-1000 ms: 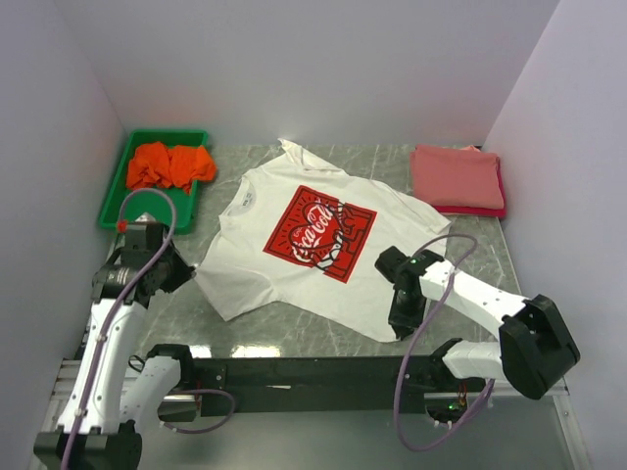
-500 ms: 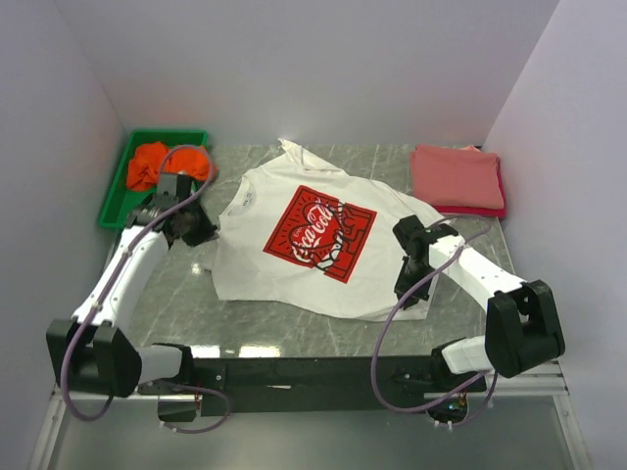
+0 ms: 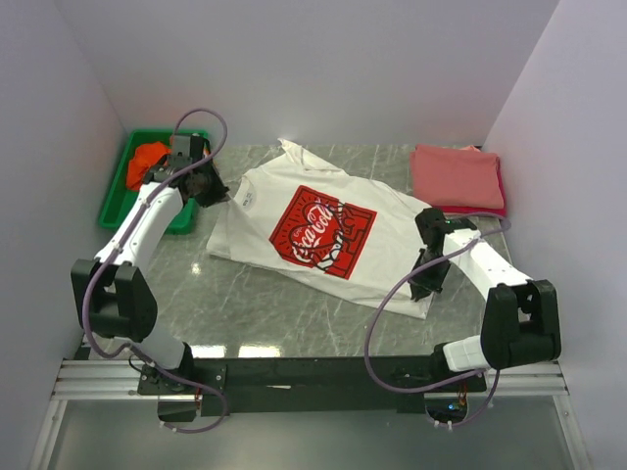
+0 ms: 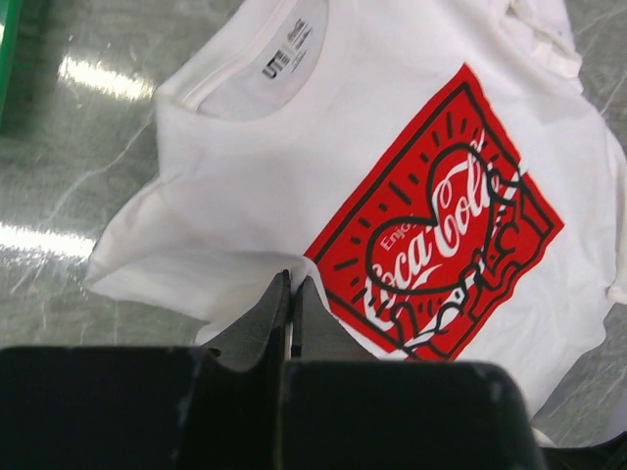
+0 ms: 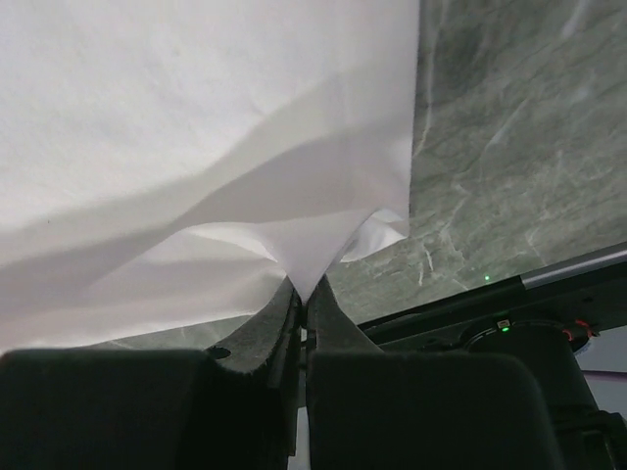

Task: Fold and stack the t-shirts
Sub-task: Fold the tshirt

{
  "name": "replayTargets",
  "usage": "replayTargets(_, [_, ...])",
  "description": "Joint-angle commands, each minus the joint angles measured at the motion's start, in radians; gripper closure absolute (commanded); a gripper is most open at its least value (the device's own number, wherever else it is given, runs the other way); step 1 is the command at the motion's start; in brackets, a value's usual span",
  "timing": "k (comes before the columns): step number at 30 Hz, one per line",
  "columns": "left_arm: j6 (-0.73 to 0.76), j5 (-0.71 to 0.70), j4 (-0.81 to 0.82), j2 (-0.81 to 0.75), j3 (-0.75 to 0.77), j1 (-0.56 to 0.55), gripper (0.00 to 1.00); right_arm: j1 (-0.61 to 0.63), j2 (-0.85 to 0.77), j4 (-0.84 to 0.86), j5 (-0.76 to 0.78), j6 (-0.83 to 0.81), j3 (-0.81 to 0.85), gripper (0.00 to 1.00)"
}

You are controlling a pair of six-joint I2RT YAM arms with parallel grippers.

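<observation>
We see the white t-shirt (image 3: 392,264) as soft, matt cloth, creased where it is pinched. Its red chest print (image 3: 323,233) looks flatter and smoother. The worktop (image 3: 274,308) looks like polished grey-green marble, glossy with glare. The tray (image 3: 116,191) is smooth green plastic. On the right pincer (image 5: 302,289), the fingers look like matt black plastic.

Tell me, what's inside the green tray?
A crumpled orange t-shirt lies inside the green tray. The left arm reaches across the tray and covers part of the shirt, so whether anything else lies beneath it cannot be seen.
</observation>
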Motion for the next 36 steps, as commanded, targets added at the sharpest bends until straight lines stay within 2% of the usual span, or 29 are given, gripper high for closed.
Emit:
replayTargets(1, [0.0,0.021,0.057,0.042,0.086,-0.004,0.99,-0.053,0.001,0.008,0.024,-0.028,0.026,1.0])
replayTargets(10, [-0.009,0.067,0.117,0.149,0.171,-0.005,0.99,-0.131,0.047,0.031,0.041,-0.056,0.069,1.0])
replayTargets(22, [0.014,0.071,0.128,0.313,0.345,-0.014,0.99,-0.151,0.184,0.05,0.081,-0.092,0.182,1.0])
replayTargets(36, [0.049,0.09,0.109,0.459,0.464,-0.017,0.99,-0.185,0.291,0.053,0.111,-0.117,0.264,1.0])
